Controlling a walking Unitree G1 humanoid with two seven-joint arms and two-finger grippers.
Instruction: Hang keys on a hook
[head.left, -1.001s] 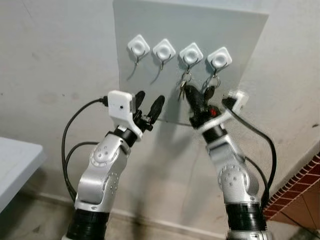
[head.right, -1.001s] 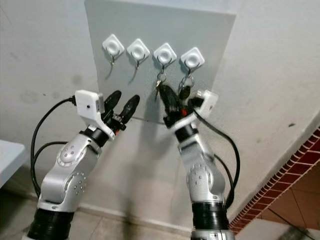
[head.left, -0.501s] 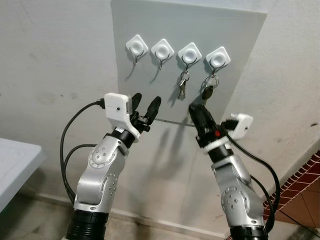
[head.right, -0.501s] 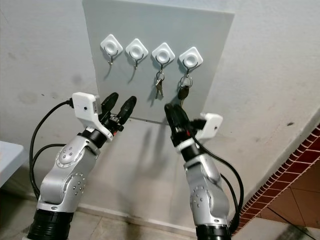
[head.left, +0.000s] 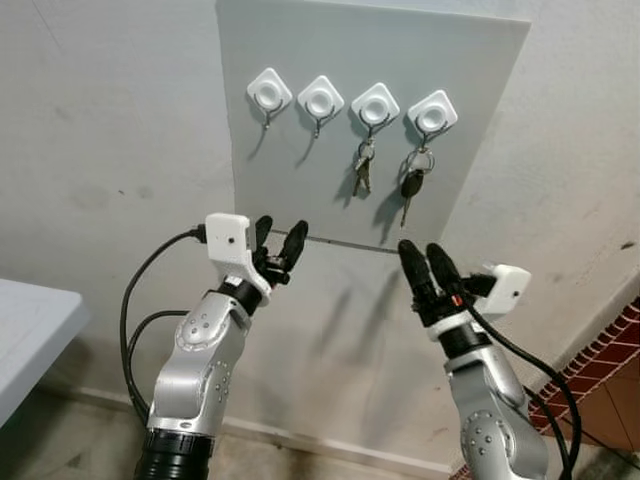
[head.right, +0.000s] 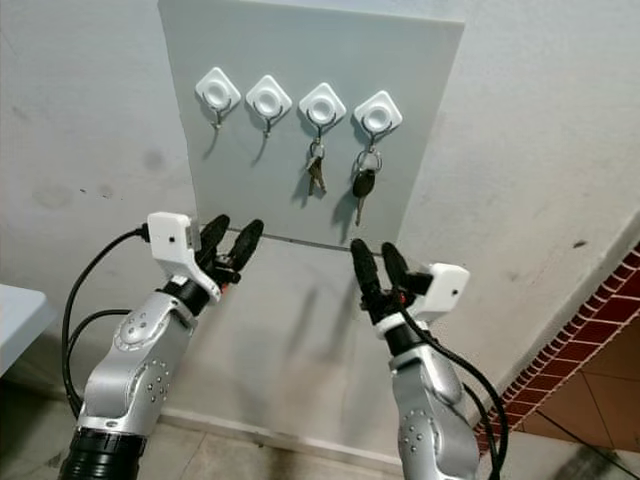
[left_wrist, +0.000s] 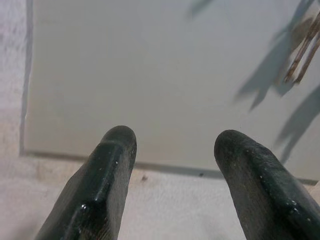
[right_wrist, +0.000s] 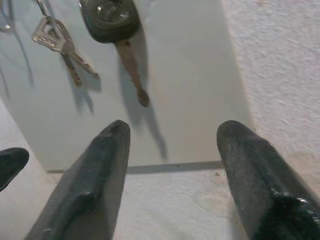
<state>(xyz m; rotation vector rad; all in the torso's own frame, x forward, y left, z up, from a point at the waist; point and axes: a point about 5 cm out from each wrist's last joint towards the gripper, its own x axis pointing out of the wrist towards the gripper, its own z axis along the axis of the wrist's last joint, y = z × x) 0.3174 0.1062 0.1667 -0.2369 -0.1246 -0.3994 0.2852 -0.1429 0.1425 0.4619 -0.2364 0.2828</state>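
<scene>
A grey board (head.left: 300, 60) on the wall carries a row of white hooks. A black-headed key (head.left: 411, 184) hangs from the rightmost hook (head.left: 433, 113), and a small bunch of metal keys (head.left: 362, 170) hangs from the hook (head.left: 375, 105) beside it. The two left hooks (head.left: 269, 92) (head.left: 320, 97) are bare. My right gripper (head.left: 427, 263) is open and holds nothing, below the board's lower edge under the black key (right_wrist: 112, 20). My left gripper (head.left: 279, 240) is open too, near the board's lower left corner.
A white table corner (head.left: 30, 320) juts in at the lower left. A brick-patterned strip (head.left: 600, 370) runs along the wall at the lower right. Cables (head.left: 135, 300) loop off both wrists.
My right gripper has let go of the black key, now on the rightmost hook, and dropped down and away from the board. The left gripper has sunk slightly.
</scene>
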